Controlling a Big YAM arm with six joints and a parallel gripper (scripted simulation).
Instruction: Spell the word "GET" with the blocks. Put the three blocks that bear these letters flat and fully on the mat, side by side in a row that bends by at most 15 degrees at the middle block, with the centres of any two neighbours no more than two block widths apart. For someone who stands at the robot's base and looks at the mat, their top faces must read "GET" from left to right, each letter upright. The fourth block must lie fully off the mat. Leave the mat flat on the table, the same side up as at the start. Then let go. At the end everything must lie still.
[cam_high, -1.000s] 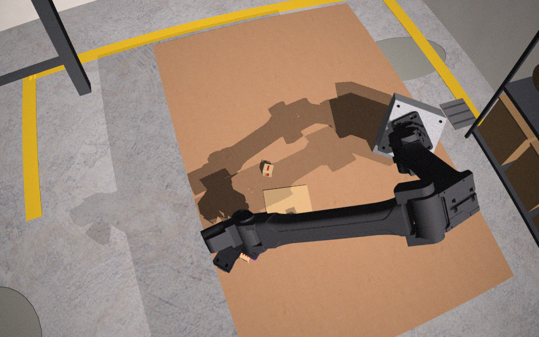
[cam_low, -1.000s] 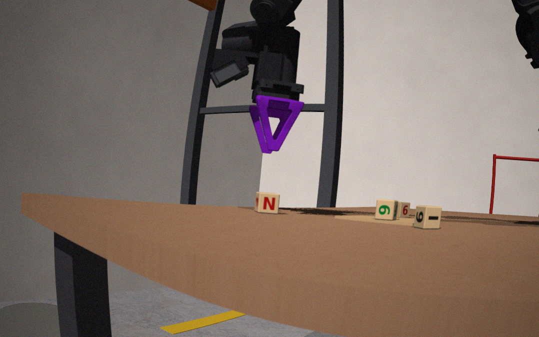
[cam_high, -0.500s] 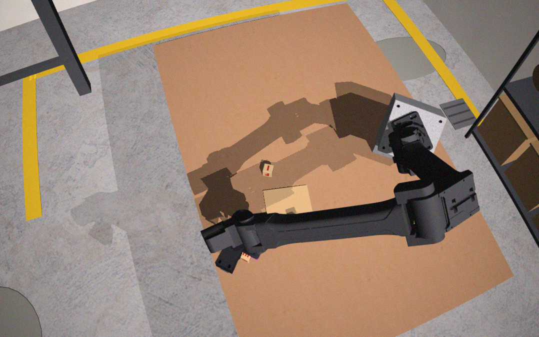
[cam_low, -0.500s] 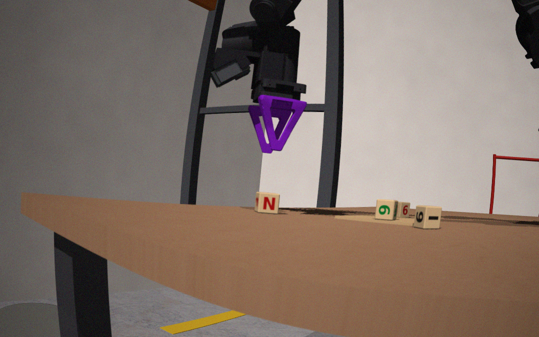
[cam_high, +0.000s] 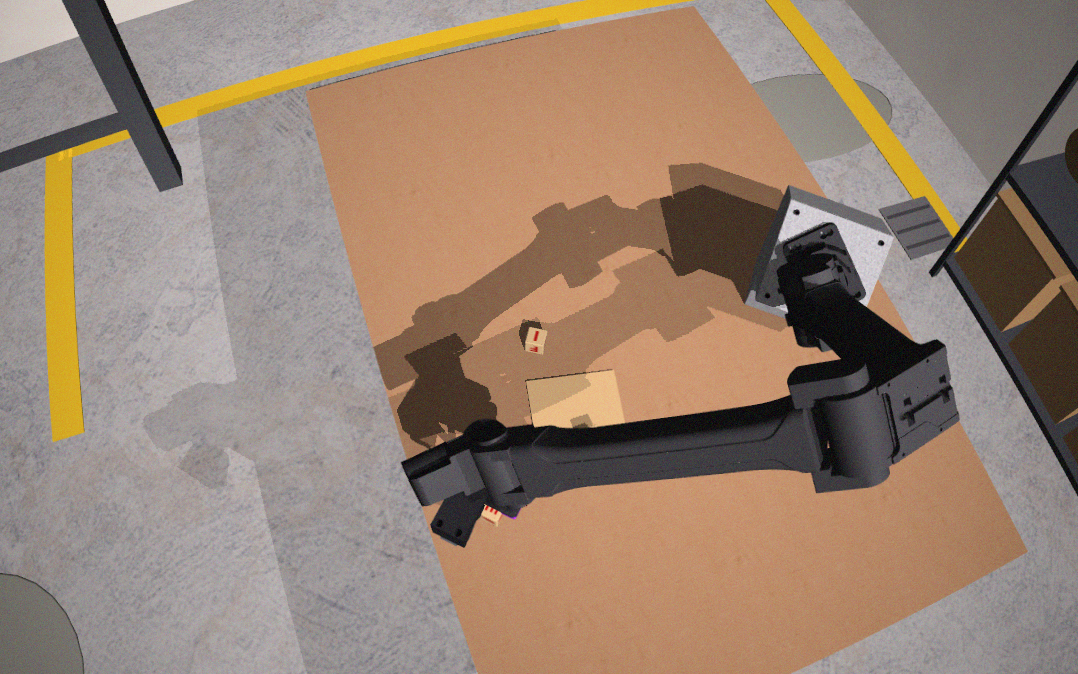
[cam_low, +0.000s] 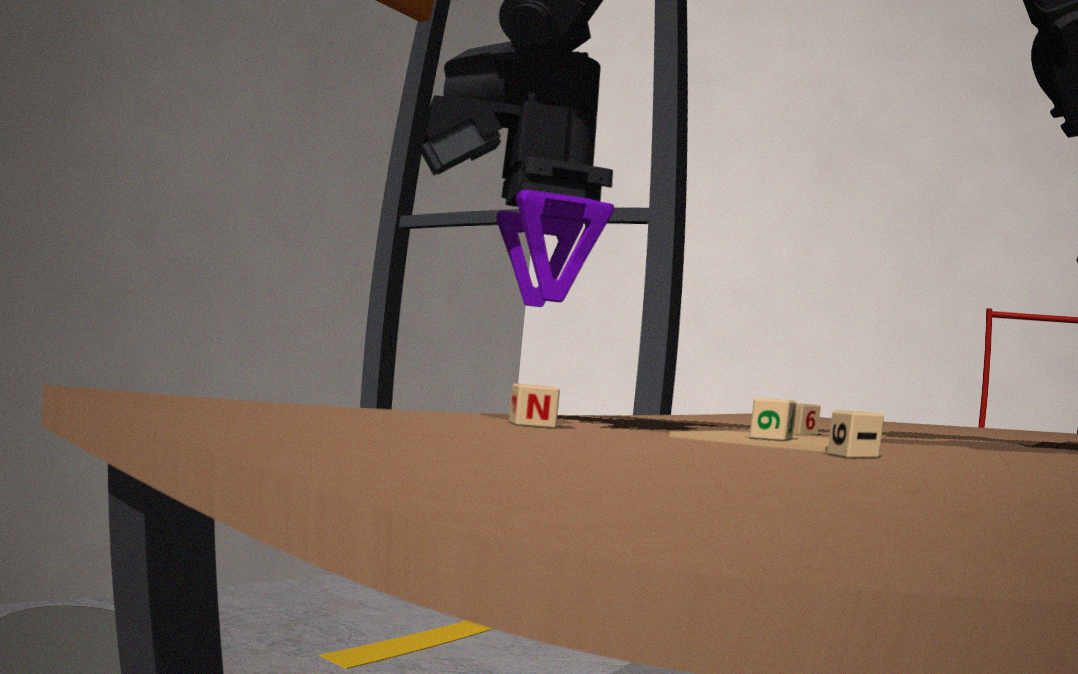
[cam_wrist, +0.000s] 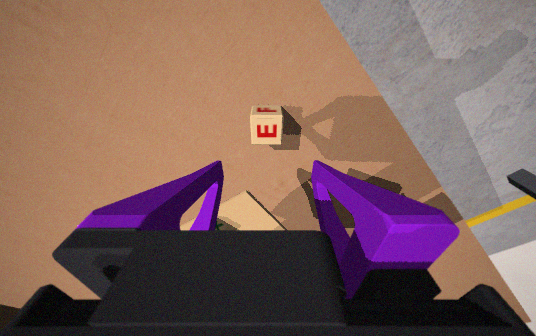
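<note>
My gripper (cam_low: 545, 300) hangs well above the table with its purple fingers partly open and nothing between them. The E block (cam_low: 534, 404) lies on the bare table below it, off the mat and near the table's edge, with a red N on its side. In the wrist view the E block (cam_wrist: 266, 125) lies just ahead of my fingertips. In the overhead view it (cam_high: 490, 515) peeks out from under my wrist. The G block (cam_low: 771, 418) sits on the tan mat (cam_low: 747, 435). The T block (cam_low: 854, 433) sits beside the mat.
A fourth block (cam_high: 534, 337) with red marks lies off the mat (cam_high: 573, 397), on the side away from the E block. My forearm (cam_high: 659, 445) crosses over the mat and hides the G and T blocks in the overhead view. The table's edge is close to the E block.
</note>
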